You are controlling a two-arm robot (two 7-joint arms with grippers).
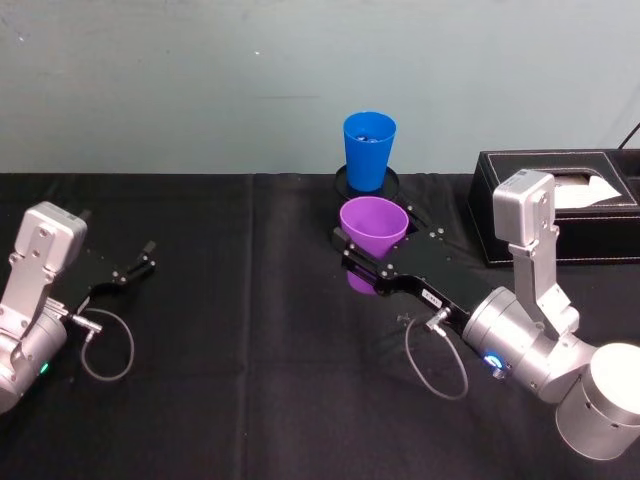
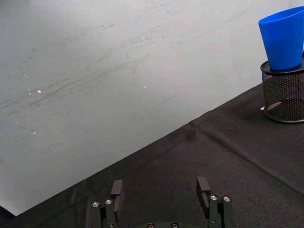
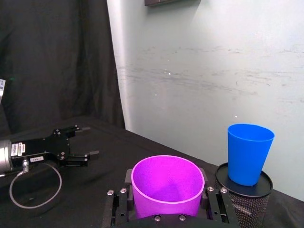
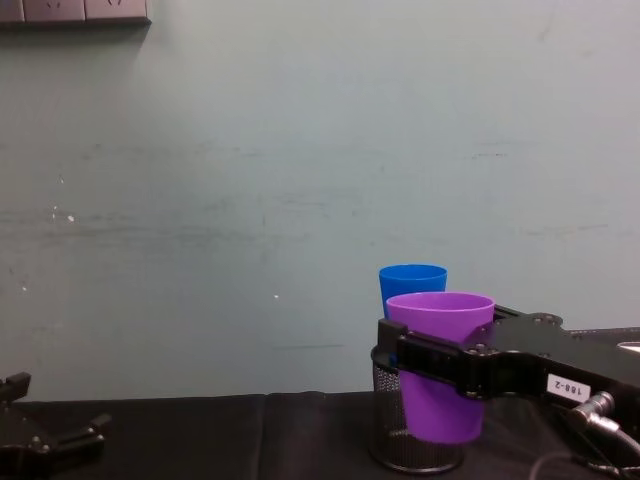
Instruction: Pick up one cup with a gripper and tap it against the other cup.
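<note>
My right gripper (image 1: 372, 262) clamps the tapered purple plastic tumbler (image 1: 373, 227) mid-wall, upright, lifted just before the bright blue plastic tumbler (image 1: 369, 148) and apart from it. Risk: the blue one perches atop a black wire-mesh pen holder (image 4: 415, 445) — I judge a hard tap topples it. Right arm reaches in low and level; left gripper (image 1: 135, 268) is parked far left, fingers apart.

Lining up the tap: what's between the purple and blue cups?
One gripper finger: the right wrist view shows it between the purple cup, in the right gripper, and the blue cup on the mesh holder.
</note>
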